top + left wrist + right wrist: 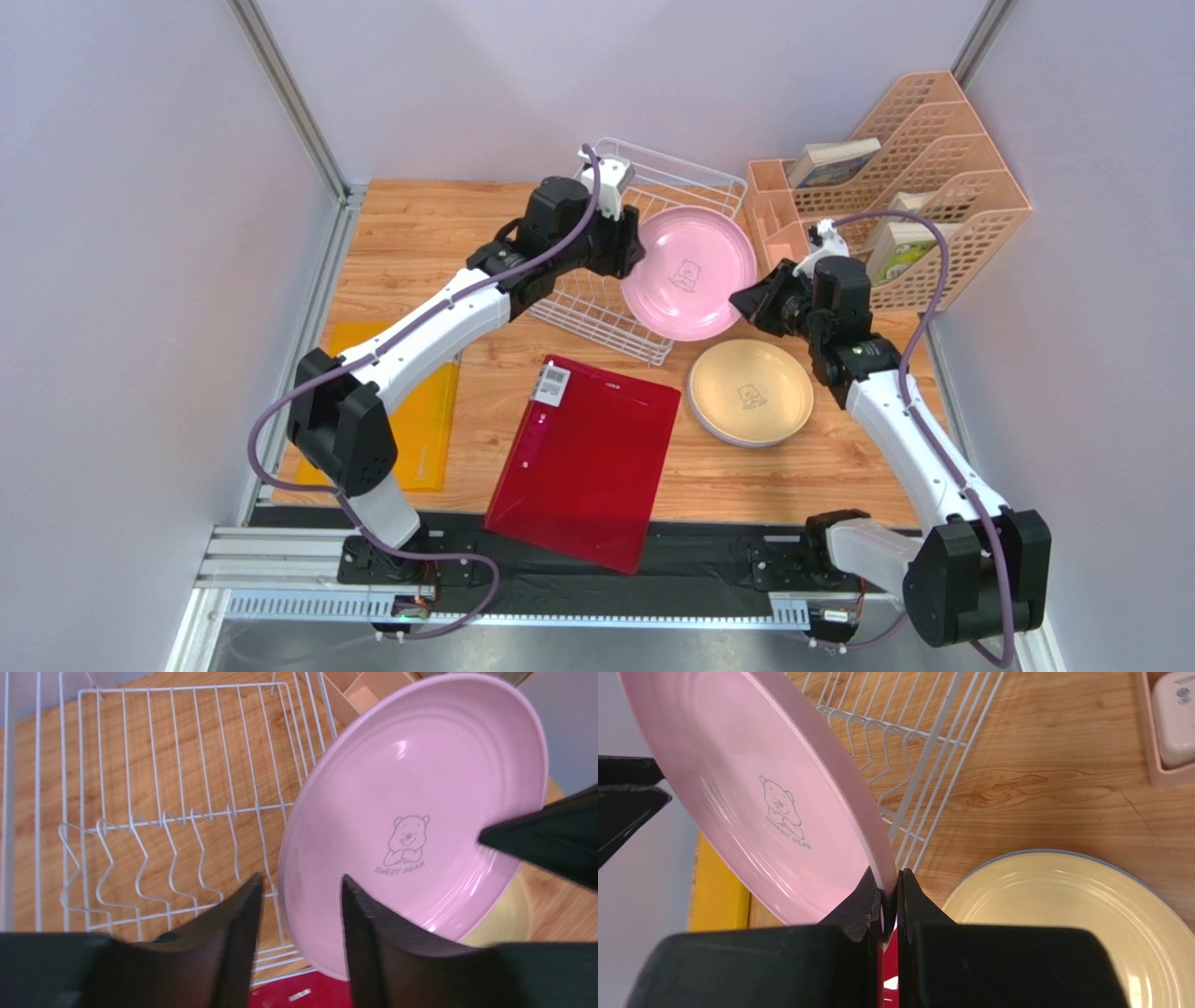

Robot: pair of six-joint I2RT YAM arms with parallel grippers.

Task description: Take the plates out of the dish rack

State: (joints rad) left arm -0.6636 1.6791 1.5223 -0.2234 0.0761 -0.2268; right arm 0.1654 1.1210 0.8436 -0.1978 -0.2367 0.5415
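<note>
Between the right gripper's (884,894) closed fingers sits the rim of the round, glossy pink plate (759,805). It is clamped fast and tilted in the air, with a printed bear showing on its face. Opposite, the left gripper (298,899) has its fingers apart. The plate's far edge is just beside one finger, and contact cannot be told. Below them the white wire dish rack (175,815) stands on the wooden table (421,224). Just right of the rack, the round tan-yellow plate (749,392) lies flat, near a red rectangular sheet (589,455).
</note>
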